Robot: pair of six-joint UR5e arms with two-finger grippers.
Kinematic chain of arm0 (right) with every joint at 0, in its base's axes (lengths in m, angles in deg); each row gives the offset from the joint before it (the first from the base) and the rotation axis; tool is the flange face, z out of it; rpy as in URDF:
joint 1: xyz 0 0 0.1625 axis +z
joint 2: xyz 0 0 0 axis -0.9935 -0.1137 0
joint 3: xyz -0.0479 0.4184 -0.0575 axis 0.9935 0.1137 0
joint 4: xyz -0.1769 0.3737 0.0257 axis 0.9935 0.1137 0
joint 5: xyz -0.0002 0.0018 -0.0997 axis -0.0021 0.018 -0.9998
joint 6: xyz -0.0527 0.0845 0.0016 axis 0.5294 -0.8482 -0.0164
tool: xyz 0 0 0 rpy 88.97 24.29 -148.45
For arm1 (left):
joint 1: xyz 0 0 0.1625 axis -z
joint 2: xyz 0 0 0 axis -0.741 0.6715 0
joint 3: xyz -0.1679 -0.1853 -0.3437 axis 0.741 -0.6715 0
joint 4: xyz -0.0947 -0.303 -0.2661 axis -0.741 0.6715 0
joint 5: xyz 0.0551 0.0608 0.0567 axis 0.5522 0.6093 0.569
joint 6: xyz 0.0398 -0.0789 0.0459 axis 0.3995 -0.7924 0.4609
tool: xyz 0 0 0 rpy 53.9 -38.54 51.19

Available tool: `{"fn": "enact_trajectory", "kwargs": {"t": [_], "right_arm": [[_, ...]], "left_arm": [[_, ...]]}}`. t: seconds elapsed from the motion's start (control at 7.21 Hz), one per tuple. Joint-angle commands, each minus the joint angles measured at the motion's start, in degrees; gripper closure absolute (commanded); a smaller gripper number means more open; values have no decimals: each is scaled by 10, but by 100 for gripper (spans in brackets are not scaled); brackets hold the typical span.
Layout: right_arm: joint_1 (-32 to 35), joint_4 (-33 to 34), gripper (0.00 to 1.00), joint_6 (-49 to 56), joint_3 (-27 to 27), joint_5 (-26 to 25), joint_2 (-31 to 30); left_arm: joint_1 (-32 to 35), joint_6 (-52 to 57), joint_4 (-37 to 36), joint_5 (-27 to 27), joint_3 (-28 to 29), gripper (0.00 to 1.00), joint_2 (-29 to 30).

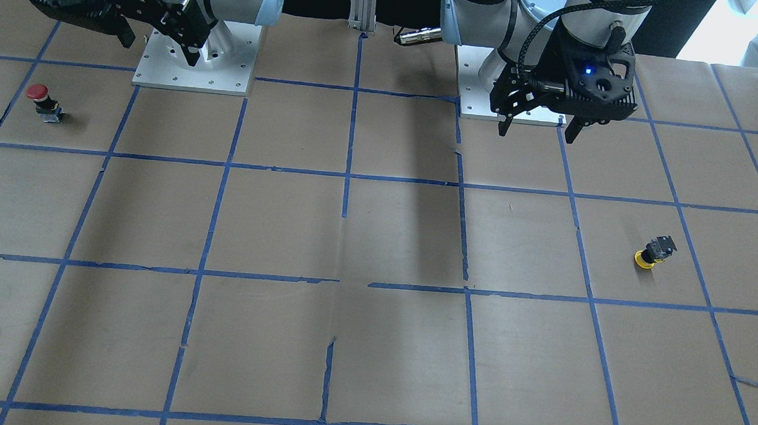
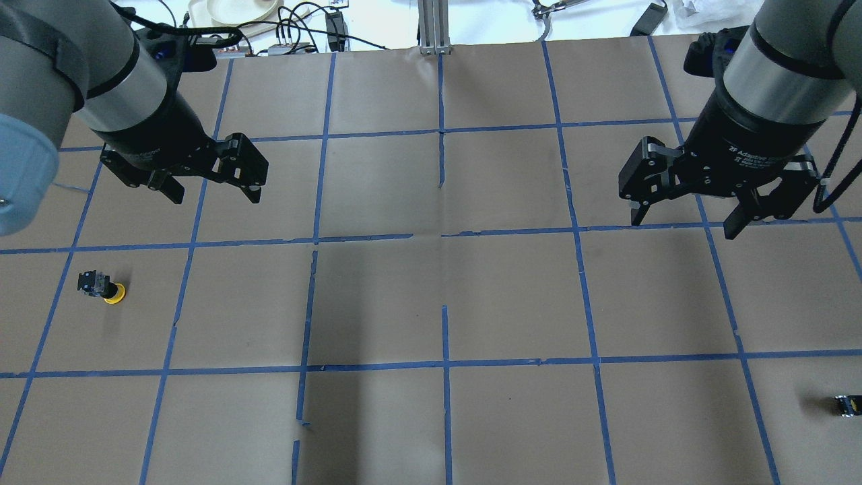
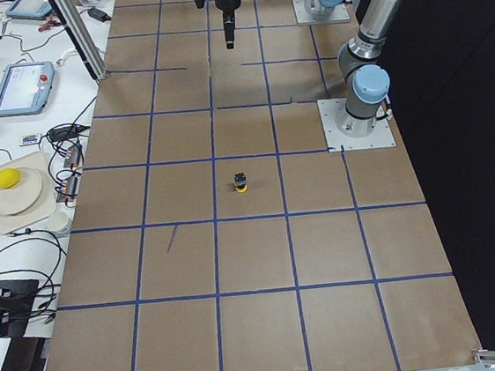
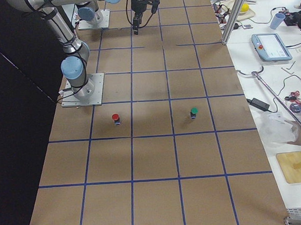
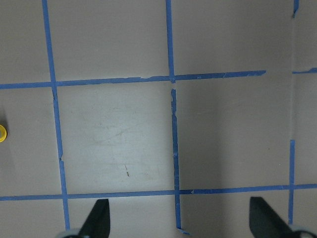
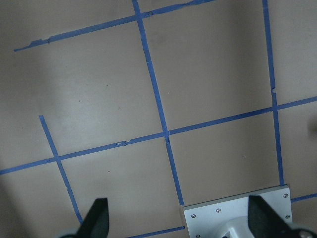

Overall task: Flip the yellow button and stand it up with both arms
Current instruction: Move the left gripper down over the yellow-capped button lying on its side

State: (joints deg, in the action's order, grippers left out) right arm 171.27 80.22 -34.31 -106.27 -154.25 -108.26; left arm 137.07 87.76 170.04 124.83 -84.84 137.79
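"At the left end effector (image 2: 215, 193), what are the fingers doing?"

"They are standing spread wide and gripping nothing. It is hanging above the tabletop (image 2: 512, 296), over bare brown paper and blue tape lines (image 2: 444, 364)."

"And at the right end effector (image 2: 683, 225)?"

"Its fingers are parted too, with nothing between them. It is hovering over the tape grid, and a white mounting plate (image 6: 235, 215) is showing between its fingertips at the bottom of its wrist view."

"Where is the yellow button (image 2: 106, 288) sitting?"

"Down on the tabletop, out on the left end effector's outer side, away from the right one and well apart from both. It seems to be resting cap-down with the dark body pointing up. Only a sliver of its cap is peeking in at the left edge of the left wrist view."

"Is anything lying out beyond the right end effector?"

"A red-capped button (image 1: 43, 101) is standing on its outer side, and a green-capped button is sitting farther out. Both are well clear of it."
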Motion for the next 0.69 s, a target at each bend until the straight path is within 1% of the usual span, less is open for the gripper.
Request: {"fn": "enact_trajectory", "kwargs": {"t": [0.0,0.14,0.28,0.42,0.55], "right_arm": [[0,-1,0,-1,0,0,0],[0,-2,0,-1,0,-2,-1],[0,-2,0,-1,0,0,0],[0,-1,0,-1,0,-1,1],[0,2,0,-1,-7,1,1]], "left_arm": [[-1,-10,6,0,-8,0,-5],[-13,-11,10,2,-9,0,-5],[-42,24,16,7,-12,0,0],[-96,130,10,7,-29,0,1],[-170,240,7,1,-47,1,5]]}}
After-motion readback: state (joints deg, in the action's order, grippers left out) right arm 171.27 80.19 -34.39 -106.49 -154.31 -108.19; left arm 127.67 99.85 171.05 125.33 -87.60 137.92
